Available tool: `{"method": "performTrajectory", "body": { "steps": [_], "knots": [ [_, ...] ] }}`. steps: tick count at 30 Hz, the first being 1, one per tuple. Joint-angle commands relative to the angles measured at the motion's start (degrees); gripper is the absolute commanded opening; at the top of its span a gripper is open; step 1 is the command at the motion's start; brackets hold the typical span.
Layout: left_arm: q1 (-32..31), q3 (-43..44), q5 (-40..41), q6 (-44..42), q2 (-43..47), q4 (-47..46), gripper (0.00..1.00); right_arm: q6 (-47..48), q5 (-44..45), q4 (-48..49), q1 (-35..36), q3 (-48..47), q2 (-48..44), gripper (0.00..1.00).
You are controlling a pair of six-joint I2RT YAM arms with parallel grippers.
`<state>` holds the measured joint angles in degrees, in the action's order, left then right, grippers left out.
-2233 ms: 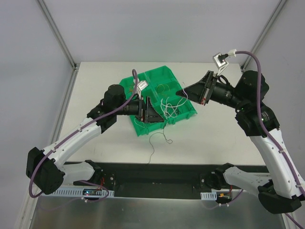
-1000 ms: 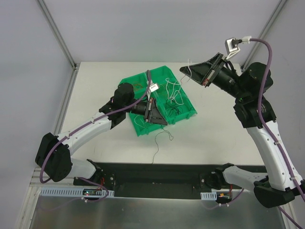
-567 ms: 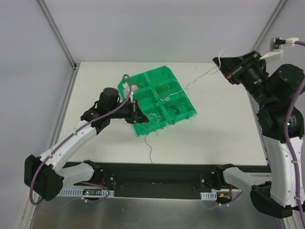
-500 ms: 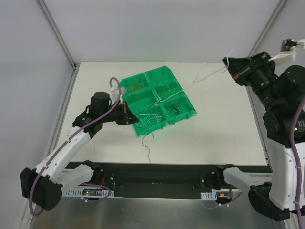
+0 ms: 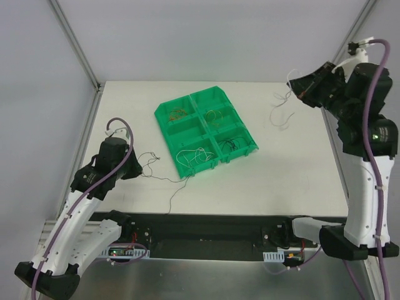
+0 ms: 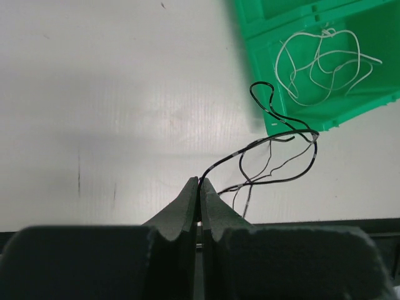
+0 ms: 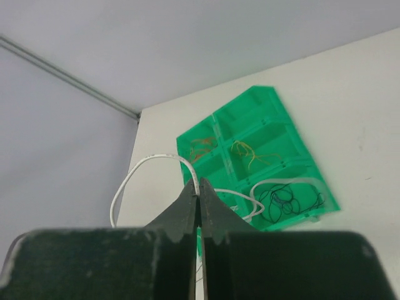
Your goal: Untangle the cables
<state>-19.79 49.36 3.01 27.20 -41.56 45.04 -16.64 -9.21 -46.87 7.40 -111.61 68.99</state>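
My left gripper [image 5: 136,164] [image 6: 200,182] hovers left of the green tray [image 5: 169,144] and is shut on a thin black cable [image 5: 164,177] [image 6: 275,134]. That cable curls across the white table to the tray's near corner. High at the right, my right gripper [image 5: 292,85] [image 7: 199,184] is shut on a white cable [image 5: 278,111] [image 7: 150,159] that hangs free in the air. Inside the tray [image 7: 275,125] lie orange cables [image 5: 178,114] [image 7: 200,147], yellowish ones [image 5: 215,115] [image 7: 247,153], white ones [image 5: 194,156] [image 6: 325,62] and black ones [image 5: 231,145] [image 7: 284,203].
The tray [image 6: 281,19] sits askew in the middle of the white table [image 5: 294,169]. A black base rail [image 5: 206,234] runs along the near edge. Grey walls with metal corner posts [image 5: 75,44] enclose the table.
My left arm has pulled back to the left and nearer, dragging the black cable out of the tray. The white cable, stretched from the tray to my right gripper, has come free and dangles.
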Motion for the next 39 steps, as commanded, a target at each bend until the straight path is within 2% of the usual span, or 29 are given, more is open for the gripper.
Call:
{"method": "performTrajectory", "body": {
  "steps": [1,3,5,9,14,20,29,33,37,39],
  "knots": [
    [0.1,5.12,4.65,-2.15,1.13,3.39,0.0,-7.41,-13.88,10.19,1.99,8.75,1.41,0.0],
    [0.1,7.31,4.2,-2.94,0.43,3.22,0.0,-10.24,-14.26,16.0,6.72,15.43,1.84,0.0],
    [0.1,9.42,3.24,-4.26,-0.53,3.3,0.0,-9.81,-12.68,17.6,12.7,18.7,3.68,0.0],
    [0.1,12.68,1.22,-6.72,-1.86,3.39,0.0,-10.08,-13.37,19.89,21.67,21.17,9.74,0.0],
    [0.1,15.06,0.6,-8.83,-1.68,3.57,0.0,-7.45,-14.78,20.95,27.57,21.26,17.04,0.0],
    [0.1,17.96,4.02,-10.5,0.95,4.53,0.0,-4.98,-15.58,20.07,29.95,20.64,24.16,0.0],
    [0.1,15.85,5.69,-9.97,3.15,4.45,0.0,-0.76,-11.97,19.98,30.22,24.16,31.1,0.0],
    [0.1,16.81,6.66,-11.03,2.02,4.27,0.0,1.08,-11.01,14.8,30.83,21.97,35.77,0.0],
    [0.1,18.05,6.49,-11.82,-0.27,3.66,0.0,5.03,-6.97,5.5,32.59,17.23,40.86,0.0],
    [0.1,18.66,5.79,-11.91,-1.59,2.69,0.0,6.36,-2.24,0.4,33.38,13.81,43.67,0.01]
  ]
}}
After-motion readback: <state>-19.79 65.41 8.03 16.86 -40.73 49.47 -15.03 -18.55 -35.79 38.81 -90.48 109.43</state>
